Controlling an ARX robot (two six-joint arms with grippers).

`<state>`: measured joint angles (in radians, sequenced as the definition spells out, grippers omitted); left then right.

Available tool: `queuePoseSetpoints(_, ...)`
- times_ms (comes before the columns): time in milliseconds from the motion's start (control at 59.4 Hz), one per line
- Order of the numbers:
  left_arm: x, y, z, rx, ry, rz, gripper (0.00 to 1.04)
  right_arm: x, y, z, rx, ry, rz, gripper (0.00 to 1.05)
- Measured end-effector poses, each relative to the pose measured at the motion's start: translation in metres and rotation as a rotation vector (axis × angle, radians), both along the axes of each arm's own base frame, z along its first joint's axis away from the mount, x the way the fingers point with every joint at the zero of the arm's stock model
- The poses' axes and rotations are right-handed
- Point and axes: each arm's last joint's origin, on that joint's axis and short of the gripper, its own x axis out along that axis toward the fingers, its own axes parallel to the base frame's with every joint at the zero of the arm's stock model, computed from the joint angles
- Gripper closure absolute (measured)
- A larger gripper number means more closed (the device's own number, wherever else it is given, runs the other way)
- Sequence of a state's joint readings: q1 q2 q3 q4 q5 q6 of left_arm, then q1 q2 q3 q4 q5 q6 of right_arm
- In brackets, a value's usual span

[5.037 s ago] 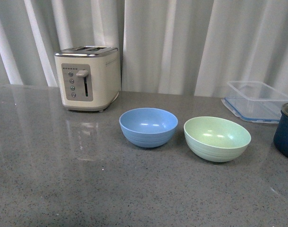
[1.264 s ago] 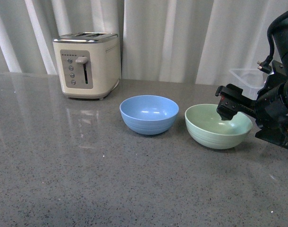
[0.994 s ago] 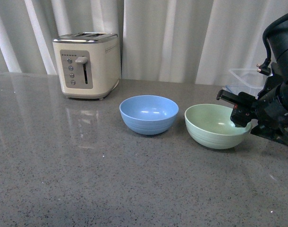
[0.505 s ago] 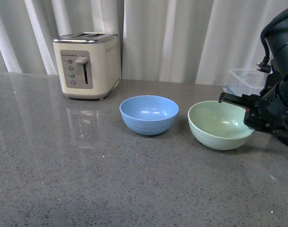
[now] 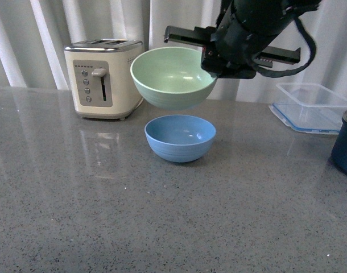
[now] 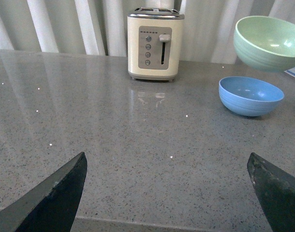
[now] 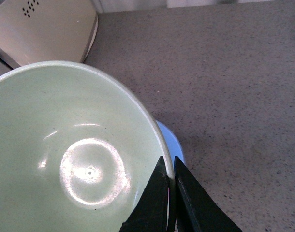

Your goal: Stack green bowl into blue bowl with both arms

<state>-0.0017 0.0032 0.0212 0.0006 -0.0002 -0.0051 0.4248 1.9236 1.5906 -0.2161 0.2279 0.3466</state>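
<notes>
In the right wrist view the green bowl (image 7: 75, 150) hides all but a sliver of the blue bowl (image 7: 173, 144). The right jaws are pinched on its rim. The left jaws gape wide, empty, over the worktop (image 6: 89, 125). Half a second ago the green bowl sat beside the blue bowl; now it hangs above it, not touching.

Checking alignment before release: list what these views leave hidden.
Right wrist view: the pale green round plastic bowl covers most of the light blue round bowl.
Front view: the dark navy pot is cut by the right edge.
Front view: the black arm hides where the right end effector grips.
</notes>
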Motion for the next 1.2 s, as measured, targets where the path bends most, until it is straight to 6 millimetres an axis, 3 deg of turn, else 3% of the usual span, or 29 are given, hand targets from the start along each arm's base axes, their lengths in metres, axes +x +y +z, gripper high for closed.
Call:
queuePoseSetpoints(185, 0.000, 0.000, 0.000, 0.000, 0.000, 0.000, 0.07, 0.021, 0.022, -0.024, -0.087, 0.039, 0.001, 1.04)
queuePoseSetpoints(455, 0.000, 0.000, 0.000, 0.000, 0.000, 0.000, 0.07, 0.040, 0.026, -0.057, -0.180, 0.091, -0.028, 1.04)
queuePoseSetpoints(556, 0.000, 0.000, 0.000, 0.000, 0.000, 0.000, 0.07, 0.042, 0.023, -0.060, -0.165, 0.098, -0.020, 0.91)
queuePoseSetpoints(708, 0.000, 0.000, 0.000, 0.000, 0.000, 0.000, 0.07, 0.033, 0.018, -0.042, -0.083, 0.059, 0.013, 0.69)
queuePoseSetpoints(859, 0.000, 0.000, 0.000, 0.000, 0.000, 0.001, 0.07, -0.006, 0.003, 0.017, 0.050, -0.072, 0.073, 0.40)
queuePoseSetpoints(943, 0.000, 0.000, 0.000, 0.000, 0.000, -0.001, 0.07, -0.024, -0.011, 0.035, -0.004, -0.365, -0.049, 0.51)
queuePoseSetpoints(994, 0.000, 0.000, 0.000, 0.000, 0.000, 0.000, 0.07, -0.038, -0.025, 0.034, -0.035, -0.493, -0.081, 0.60)
queuePoseSetpoints(1078, 0.000, 0.000, 0.000, 0.000, 0.000, 0.003, 0.07, -0.063, -0.057, 0.011, -0.085, -0.584, -0.103, 0.76)
queuePoseSetpoints(1146, 0.000, 0.000, 0.000, 0.000, 0.000, 0.002, 0.07, -0.080, -0.075, -0.009, -0.113, -0.579, -0.106, 0.87)
queuePoseSetpoints(1196, 0.000, 0.000, 0.000, 0.000, 0.000, 0.002, 0.07, -0.101, -0.096, -0.032, -0.142, -0.551, -0.113, 1.01)
